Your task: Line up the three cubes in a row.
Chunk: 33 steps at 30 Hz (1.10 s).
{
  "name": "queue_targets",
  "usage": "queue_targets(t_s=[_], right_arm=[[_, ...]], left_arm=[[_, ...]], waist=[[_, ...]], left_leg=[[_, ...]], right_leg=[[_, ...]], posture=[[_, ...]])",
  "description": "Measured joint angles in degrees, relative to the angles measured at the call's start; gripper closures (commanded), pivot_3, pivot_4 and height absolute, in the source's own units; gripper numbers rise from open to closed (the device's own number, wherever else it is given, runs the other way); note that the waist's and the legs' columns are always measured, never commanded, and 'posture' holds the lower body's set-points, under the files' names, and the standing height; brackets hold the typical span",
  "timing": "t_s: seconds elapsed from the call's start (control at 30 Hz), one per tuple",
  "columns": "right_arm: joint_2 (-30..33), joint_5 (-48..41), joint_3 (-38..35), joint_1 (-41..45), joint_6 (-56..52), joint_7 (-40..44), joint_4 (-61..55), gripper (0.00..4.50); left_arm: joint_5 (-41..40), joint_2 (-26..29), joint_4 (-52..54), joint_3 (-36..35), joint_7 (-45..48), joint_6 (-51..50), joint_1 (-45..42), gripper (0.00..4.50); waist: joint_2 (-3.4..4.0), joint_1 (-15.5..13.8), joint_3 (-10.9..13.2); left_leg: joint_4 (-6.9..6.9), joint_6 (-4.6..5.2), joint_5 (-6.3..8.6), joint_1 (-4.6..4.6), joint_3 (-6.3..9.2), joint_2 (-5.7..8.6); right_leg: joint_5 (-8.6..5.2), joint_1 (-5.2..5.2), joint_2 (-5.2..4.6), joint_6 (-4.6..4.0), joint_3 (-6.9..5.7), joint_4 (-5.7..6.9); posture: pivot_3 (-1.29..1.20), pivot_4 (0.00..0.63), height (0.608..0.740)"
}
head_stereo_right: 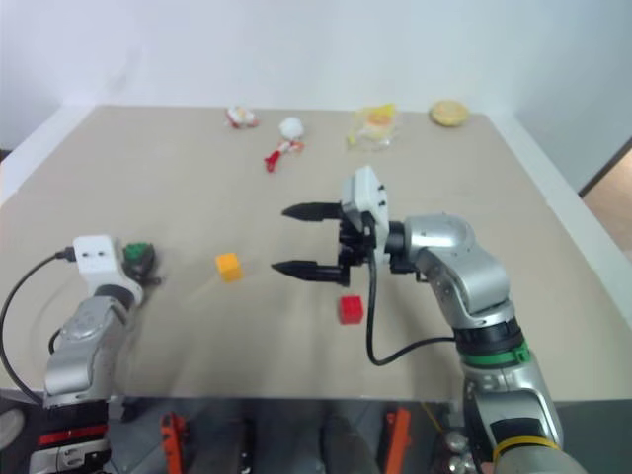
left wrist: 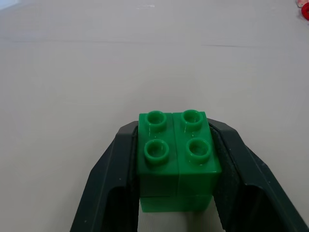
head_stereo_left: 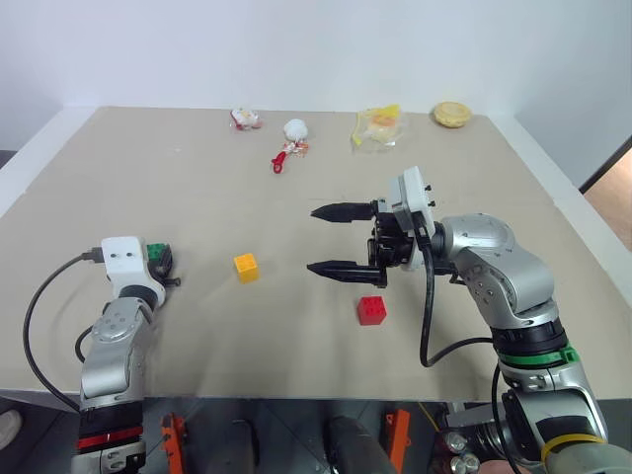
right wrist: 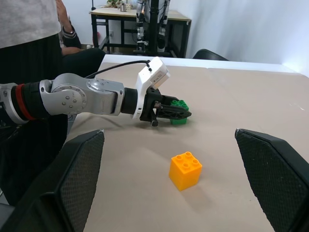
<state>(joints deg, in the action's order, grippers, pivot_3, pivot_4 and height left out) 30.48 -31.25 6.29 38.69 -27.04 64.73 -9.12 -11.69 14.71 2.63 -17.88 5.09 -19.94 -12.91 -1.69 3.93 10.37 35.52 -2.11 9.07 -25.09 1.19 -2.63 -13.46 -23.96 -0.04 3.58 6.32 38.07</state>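
The green cube point(left wrist: 176, 154) sits studs-up on the table, pinched between the two black fingers of my left gripper point(head_stereo_left: 163, 263), which is shut on it at the table's left side. From the right wrist view the same gripper point(right wrist: 171, 112) lies low over the table with the green cube point(right wrist: 179, 118) at its tip. The yellow cube point(head_stereo_left: 246, 267) stands free near the middle. The red cube point(head_stereo_left: 372, 309) rests to its right, nearer the front. My right gripper point(head_stereo_left: 312, 239) hovers open above the table, pointing left toward the yellow cube, with nothing between its fingers.
Along the table's far edge lie a white and red trinket point(head_stereo_left: 245, 119), a white ball with a red piece point(head_stereo_left: 292, 133), a yellow bag point(head_stereo_left: 379, 124) and a round tan piece point(head_stereo_left: 451, 115). A person point(right wrist: 29, 29) stands beyond the table's left side.
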Motion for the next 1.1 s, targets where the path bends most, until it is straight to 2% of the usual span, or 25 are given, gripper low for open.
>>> queue_targets(t_s=[0.1,0.27,0.47,0.63,0.8,1.1], right_arm=[[1.0,-1.1,-1.3,-0.1,-0.6,0.2,-0.1,0.00],[6.4,-5.5,-6.6,-2.1,-3.4,1.4,-3.0,0.00],[13.6,-7.0,-9.7,-10.4,-4.3,4.1,-6.0,0.00],[18.2,-6.9,-13.5,-16.7,-4.3,4.8,-8.5,0.00],[19.2,-6.7,-14.2,-19.9,-4.3,2.5,-12.7,0.00],[20.1,-6.8,-15.6,-21.9,-4.9,-0.9,-15.7,0.00]], left_arm=[[-3.0,0.4,0.0,-0.2,3.9,0.9,-0.9,3.16],[-12.2,5.2,5.0,3.0,20.1,0.9,-5.0,3.16],[-19.7,11.7,12.5,15.0,39.5,-3.7,-8.0,3.16],[-17.9,15.5,12.8,24.6,50.8,-2.9,-8.3,3.16],[-12.8,14.4,6.2,32.1,58.5,3.6,-8.2,3.16],[-7.7,9.1,-7.8,35.4,63.2,10.4,-14.1,3.16]], waist=[[-0.02,0.0,0.0],[-0.07,-0.8,0.0],[-0.06,-1.1,0.0],[-0.05,-1.0,0.0],[-0.04,-1.2,0.0],[-0.05,-1.2,0.0]], left_leg=[[0.00,0.00,0.00,-0.04,0.00,0.00],[0.00,-0.07,0.01,-0.07,-0.06,0.01],[-0.06,-0.17,0.08,-0.03,-0.10,0.01],[-0.10,-0.16,0.09,0.02,-0.10,-0.05],[0.02,-0.15,0.08,0.00,-0.10,-0.03],[0.06,-0.15,0.08,-0.04,-0.13,0.00]], right_leg=[[-0.04,-0.02,0.00,-0.09,0.00,0.00],[-0.13,-0.02,-0.07,-0.13,-0.01,-0.04],[-0.26,-0.03,-0.07,-0.07,0.02,-0.04],[-0.28,-0.09,0.01,-0.22,0.03,-0.02],[-0.25,-0.06,-0.03,-0.20,0.03,-0.02],[-0.23,-0.07,-0.07,-0.15,0.04,-0.02]], posture=[[0.00,0.150,0.740],[0.00,0.150,0.740],[0.00,0.150,0.740],[0.00,0.150,0.740],[0.00,0.150,0.740],[0.00,0.150,0.740]])
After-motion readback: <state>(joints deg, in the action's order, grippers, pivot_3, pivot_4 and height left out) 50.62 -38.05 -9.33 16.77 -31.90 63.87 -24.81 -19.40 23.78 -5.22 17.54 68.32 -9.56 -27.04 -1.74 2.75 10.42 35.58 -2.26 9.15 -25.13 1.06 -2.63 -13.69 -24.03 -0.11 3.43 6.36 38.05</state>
